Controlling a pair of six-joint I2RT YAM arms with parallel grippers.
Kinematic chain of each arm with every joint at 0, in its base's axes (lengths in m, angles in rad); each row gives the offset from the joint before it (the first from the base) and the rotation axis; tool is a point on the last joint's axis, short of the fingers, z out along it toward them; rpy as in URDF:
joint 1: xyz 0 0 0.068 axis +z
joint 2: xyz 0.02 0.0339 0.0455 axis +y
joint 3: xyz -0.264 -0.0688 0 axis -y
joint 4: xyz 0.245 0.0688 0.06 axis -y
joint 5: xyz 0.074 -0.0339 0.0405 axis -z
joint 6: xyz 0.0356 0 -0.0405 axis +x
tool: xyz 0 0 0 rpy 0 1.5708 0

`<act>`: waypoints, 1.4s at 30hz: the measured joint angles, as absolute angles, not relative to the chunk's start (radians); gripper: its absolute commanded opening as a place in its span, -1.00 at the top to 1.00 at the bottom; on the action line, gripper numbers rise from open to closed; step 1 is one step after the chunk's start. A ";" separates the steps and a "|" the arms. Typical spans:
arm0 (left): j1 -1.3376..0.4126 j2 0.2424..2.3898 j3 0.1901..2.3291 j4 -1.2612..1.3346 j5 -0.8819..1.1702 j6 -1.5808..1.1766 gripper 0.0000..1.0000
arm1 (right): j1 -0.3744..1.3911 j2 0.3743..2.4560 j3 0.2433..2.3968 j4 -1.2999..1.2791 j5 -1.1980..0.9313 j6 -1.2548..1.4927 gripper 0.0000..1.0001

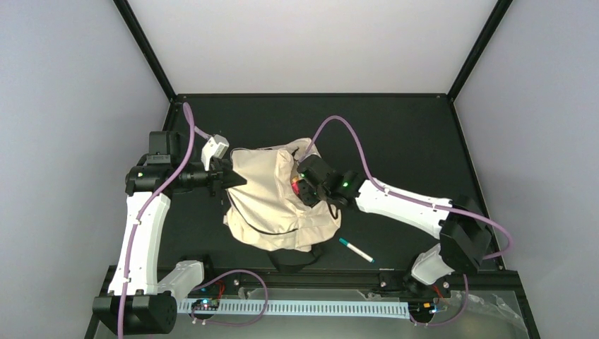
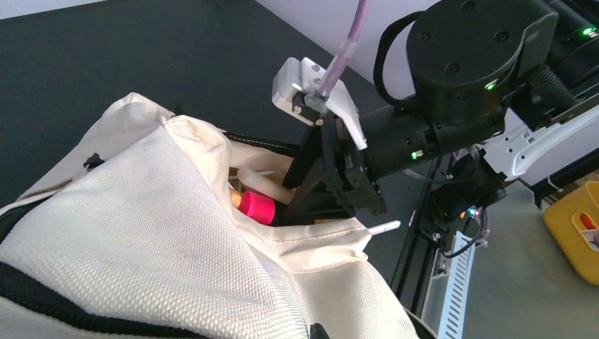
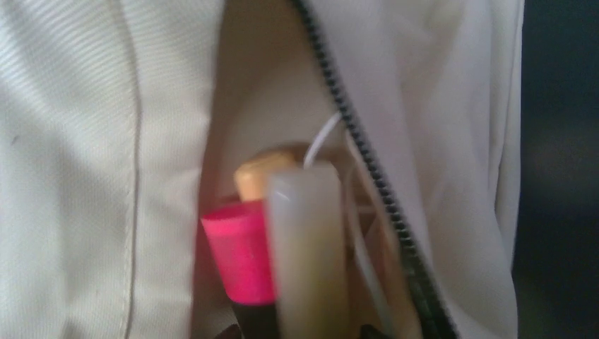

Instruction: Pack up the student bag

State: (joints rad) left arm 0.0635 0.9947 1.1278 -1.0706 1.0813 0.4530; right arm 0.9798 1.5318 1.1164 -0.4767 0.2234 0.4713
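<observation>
The cream student bag [image 1: 272, 208] lies mid-table with its zipped mouth [image 3: 353, 120] held open. My left gripper [image 1: 229, 176] is at the bag's left edge. In its own view its fingers are buried under the fabric [image 2: 141, 240], and it is shut on that cloth. My right gripper [image 1: 300, 187] reaches into the mouth from the right. A pink-capped black marker [image 3: 240, 254] and a pale tube [image 3: 307, 247] stand between its dark fingertips [image 3: 229, 332], which are apart. A tan rounded end [image 3: 261, 176] shows behind them. The view there is blurred.
A white pen with a teal cap [image 1: 355, 250] lies on the black table [image 1: 395, 141] just right of the bag's lower corner. A black strap [image 1: 293, 260] trails off the bag toward the near edge. A yellow bin [image 2: 576, 226] sits off the table.
</observation>
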 measured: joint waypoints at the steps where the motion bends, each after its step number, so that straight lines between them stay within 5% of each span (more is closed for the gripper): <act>1: 0.064 0.995 1.128 -1.071 1.085 0.453 0.97 | 0.979 1.525 1.119 -0.493 0.220 0.465 -0.21; 6: 0.064 0.995 1.128 -1.070 1.088 0.453 0.97 | 0.979 1.406 1.182 -0.597 0.155 0.375 -0.42; 11: 0.064 0.995 1.128 -1.070 1.088 0.453 0.97 | 0.964 1.219 1.218 -0.709 0.159 0.355 -0.26; 26: 0.064 0.995 1.128 -1.069 1.089 0.453 0.97 | 0.949 1.294 0.737 -0.893 0.044 0.538 -0.27; 30: 0.064 0.995 1.128 -1.069 1.089 0.453 0.96 | 0.949 1.371 0.686 -0.826 0.015 0.549 -0.08; 37: 0.065 0.995 1.128 -1.069 1.089 0.453 0.96 | 0.954 1.404 0.677 -0.809 0.034 0.591 0.61; 42: 0.064 0.995 1.128 -1.069 1.088 0.453 0.96 | 0.971 1.410 0.683 -0.810 0.054 0.611 0.78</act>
